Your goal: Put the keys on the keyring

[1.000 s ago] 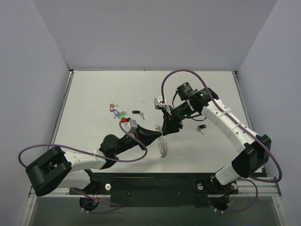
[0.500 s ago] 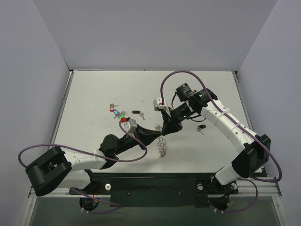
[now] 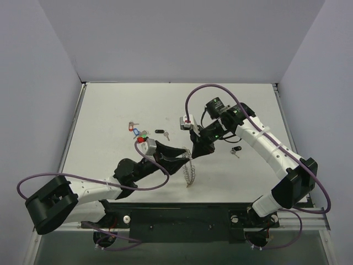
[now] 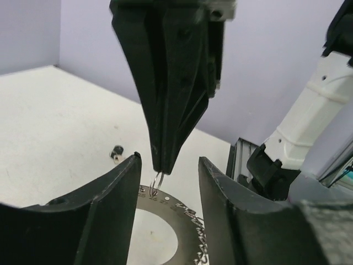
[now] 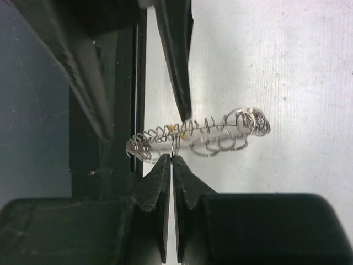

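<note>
The keyring (image 3: 190,172) is near the front middle of the desk (image 3: 110,110), between the tips of the two arms. From above it shows as a narrow standing loop fringed with small rings. Whether its lower edge touches the desk I cannot tell.

The right tool (image 5: 171,161) reaches in from the far right with its jaws pressed together. They pinch one thin wire ring on the fringe of the keyring. In its own wrist view the loop lies edge-on just past the fingertips, with a fleck of yellow among the coils (too small to name).

The left tool (image 3: 183,159) comes in from the near left, and its jaws stand apart. In the left wrist view its two dark fingers (image 4: 113,204) frame the right tool's closed tip, which points down into the gap. The keyring's grey band runs across below them. I cannot tell whether either left finger touches the loop.

The keys (image 3: 138,131) lie on the desk, apart from the keyring. A small cluster with blue, green and red tags sits left of centre, just behind the left arm's wrist. One black-tagged key (image 3: 160,132) lies a little to the right of that cluster. A second black-tagged one (image 3: 236,149) lies beside the right arm's forearm.
</note>
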Controlling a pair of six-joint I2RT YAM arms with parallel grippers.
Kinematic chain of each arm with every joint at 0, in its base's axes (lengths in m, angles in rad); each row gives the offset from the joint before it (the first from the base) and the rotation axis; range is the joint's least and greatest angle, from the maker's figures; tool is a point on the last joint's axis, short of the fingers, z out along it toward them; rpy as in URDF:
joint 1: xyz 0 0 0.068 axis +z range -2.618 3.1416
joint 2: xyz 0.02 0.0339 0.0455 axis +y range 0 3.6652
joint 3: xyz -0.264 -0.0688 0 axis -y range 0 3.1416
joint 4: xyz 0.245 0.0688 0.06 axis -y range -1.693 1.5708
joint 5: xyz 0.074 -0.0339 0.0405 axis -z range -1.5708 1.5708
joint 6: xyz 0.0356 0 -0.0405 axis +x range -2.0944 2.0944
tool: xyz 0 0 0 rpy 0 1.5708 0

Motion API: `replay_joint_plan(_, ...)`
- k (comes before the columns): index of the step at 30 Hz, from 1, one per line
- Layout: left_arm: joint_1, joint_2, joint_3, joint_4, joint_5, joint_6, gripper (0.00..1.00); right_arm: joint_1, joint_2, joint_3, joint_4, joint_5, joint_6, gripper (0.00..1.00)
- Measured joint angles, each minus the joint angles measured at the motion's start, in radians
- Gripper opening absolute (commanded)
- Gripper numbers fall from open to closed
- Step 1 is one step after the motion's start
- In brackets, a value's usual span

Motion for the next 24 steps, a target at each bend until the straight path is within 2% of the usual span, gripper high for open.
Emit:
replay_joint_plan(3,0.001,-0.099,-0.005,-0.041,-0.004,0.013,0.66,0.0,0.005,0.044,-0.06,0.05,-0.006,0.0)
replay_joint_plan(7,0.002,-0.311,-0.005,-0.234,-0.011,0.086,0.66,0.006,0.031,0.145,-0.187,0.106,-0.059,0.0)
replay_joint_plan(10,0.003,-0.404,-0.004,-0.363,-0.018,0.14,0.66,0.013,0.057,0.183,-0.259,0.135,-0.097,0.0)
replay_joint_plan(13,0.004,-0.424,-0.004,-0.455,-0.029,0.178,0.65,0.008,0.087,0.171,-0.283,0.149,-0.102,0.0)
replay_joint_plan(16,0.005,-0.369,-0.004,-0.515,-0.032,0.188,0.65,-0.055,0.125,0.109,-0.275,0.135,-0.102,0.01)
replay_joint_plan(18,0.005,-0.317,-0.004,-0.543,-0.031,0.183,0.65,-0.117,0.126,0.056,-0.245,0.132,-0.097,0.07)
replay_joint_plan(20,0.005,-0.254,0.004,-0.581,-0.03,0.175,0.65,-0.166,0.105,0.003,-0.196,0.135,-0.067,0.17)
replay_joint_plan(23,0.0,-0.15,0.061,-0.649,-0.022,0.165,0.63,-0.219,0.002,-0.151,-0.032,0.173,0.024,0.41)
replay_joint_plan(24,-0.008,-0.115,0.091,-0.667,-0.019,0.164,0.62,-0.234,-0.046,-0.212,0.027,0.185,0.06,0.44)
